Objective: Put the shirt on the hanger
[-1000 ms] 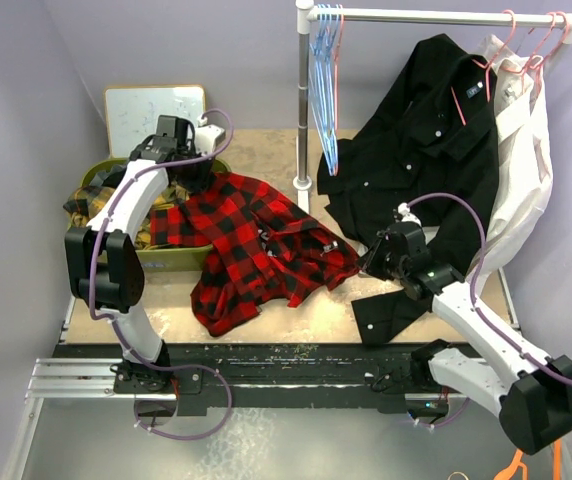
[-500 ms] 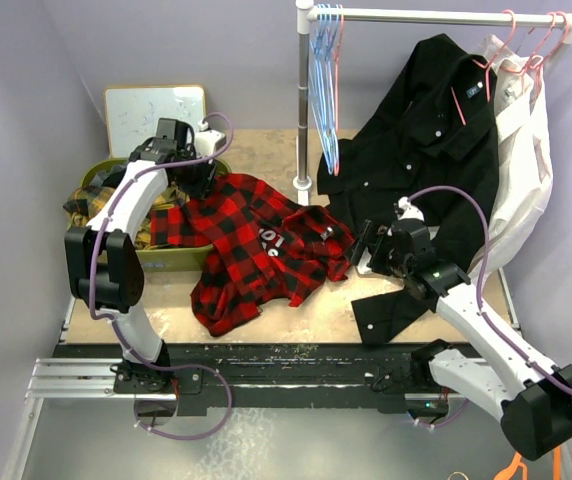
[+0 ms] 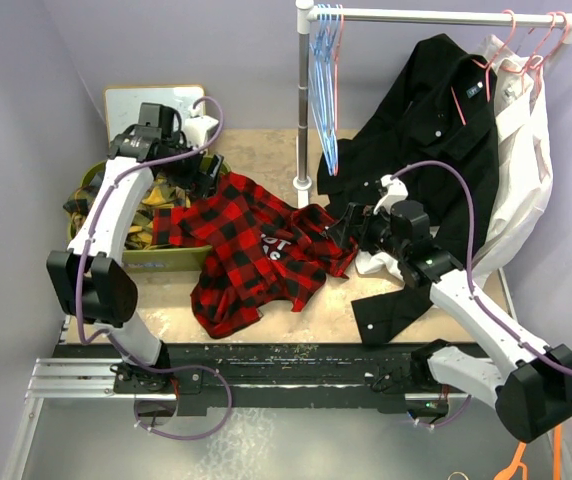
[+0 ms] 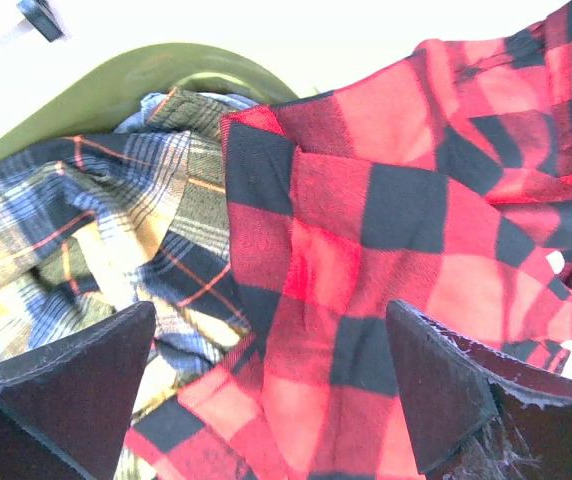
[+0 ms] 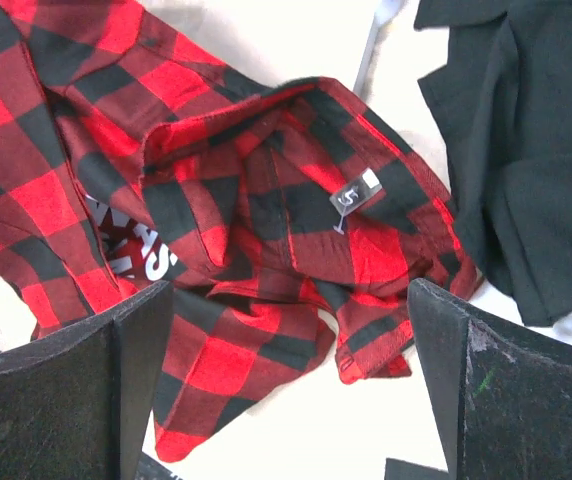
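Shirt lies crumpled on the counter, left of centre. Its far left part is draped over the rim of the green bin. A dark patch with white lettering shows near the middle of the shirt. A small white size tag shows in the right wrist view.

Left claw: released, fingers spread wide, nothing between them. It hangs over the bin edge, where the shirt meets the yellow-green plaid cloth.

Right claw: released, fingers wide apart, nothing gripped. It hangs above the shirt's right edge, just beside the black shirt.

Hanger: pink, hung among the blue hangers at the left end of the rail, well apart from the shirt. The black shirt and a white shirt hang at the rail's right end.
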